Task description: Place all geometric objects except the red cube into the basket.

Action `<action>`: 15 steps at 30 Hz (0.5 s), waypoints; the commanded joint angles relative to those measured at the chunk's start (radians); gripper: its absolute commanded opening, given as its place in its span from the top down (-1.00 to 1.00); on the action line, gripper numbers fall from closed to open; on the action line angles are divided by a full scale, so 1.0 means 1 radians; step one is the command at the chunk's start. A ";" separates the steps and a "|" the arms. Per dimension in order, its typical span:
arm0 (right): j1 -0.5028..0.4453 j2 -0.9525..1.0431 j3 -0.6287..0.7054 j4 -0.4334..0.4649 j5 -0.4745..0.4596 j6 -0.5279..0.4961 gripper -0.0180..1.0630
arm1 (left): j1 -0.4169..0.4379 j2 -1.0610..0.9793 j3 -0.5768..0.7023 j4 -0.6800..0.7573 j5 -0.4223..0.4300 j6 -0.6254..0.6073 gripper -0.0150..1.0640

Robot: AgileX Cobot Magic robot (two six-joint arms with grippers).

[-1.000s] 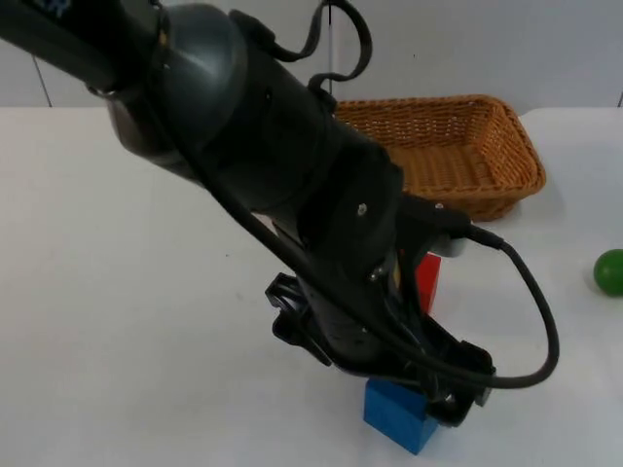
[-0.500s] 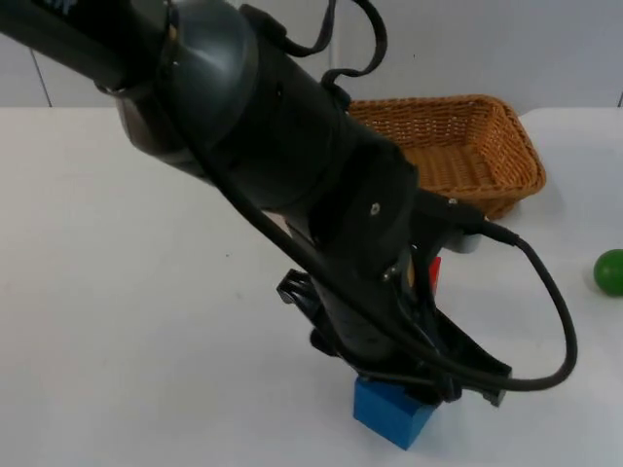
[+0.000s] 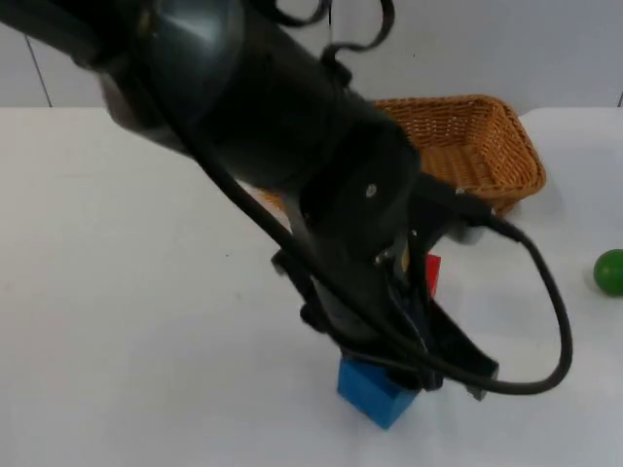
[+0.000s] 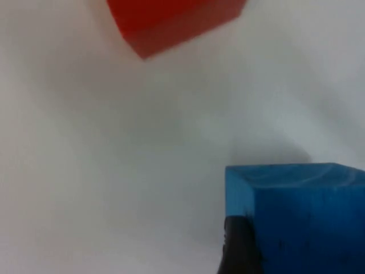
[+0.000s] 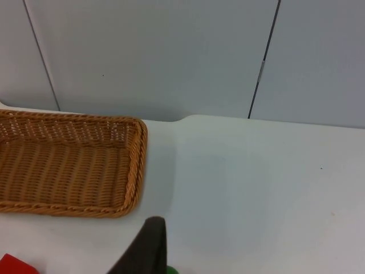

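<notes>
Top view, left pincer (image 3: 414, 381): low over the white worktop (image 3: 127, 321), closed on the blue cube (image 3: 373, 392).
Top view, rest: red cube (image 3: 430, 273) behind the arm; basket (image 3: 467, 146) near the grey wall (image 3: 487, 44); green ball (image 3: 609, 271) well apart.
Left wrist view: fingertip (image 4: 239, 246) touching the blue cube (image 4: 302, 214); red cube (image 4: 171, 20) apart.
Right wrist view: right pincer waits above the worktop; open or closed, cannot tell; basket (image 5: 68, 165), wall panels (image 5: 154, 57).
</notes>
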 commanded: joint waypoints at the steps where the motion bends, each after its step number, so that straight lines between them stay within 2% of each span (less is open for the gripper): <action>1: -0.004 -0.006 -0.006 -0.003 -0.005 -0.016 -0.98 | -0.004 -0.063 -0.016 0.066 0.006 -0.010 0.98; 4: -0.004 -0.006 -0.006 -0.003 -0.008 -0.016 -0.98 | -0.004 -0.116 -0.045 0.142 0.008 -0.018 0.98; 8: -0.004 -0.006 -0.006 -0.003 -0.008 -0.016 -0.98 | -0.002 -0.208 -0.143 0.304 0.008 -0.072 0.98; 9: -0.004 -0.006 -0.006 -0.003 -0.008 -0.016 -0.98 | -0.002 -0.208 -0.143 0.304 0.008 -0.072 0.98; 14: -0.002 -0.006 -0.006 -0.003 -0.008 -0.016 -0.98 | 0.004 -0.232 -0.270 0.555 -0.003 -0.204 0.98; 15: -0.002 -0.006 -0.006 -0.003 -0.008 -0.016 -0.98 | 0.004 -0.232 -0.270 0.555 -0.003 -0.204 0.98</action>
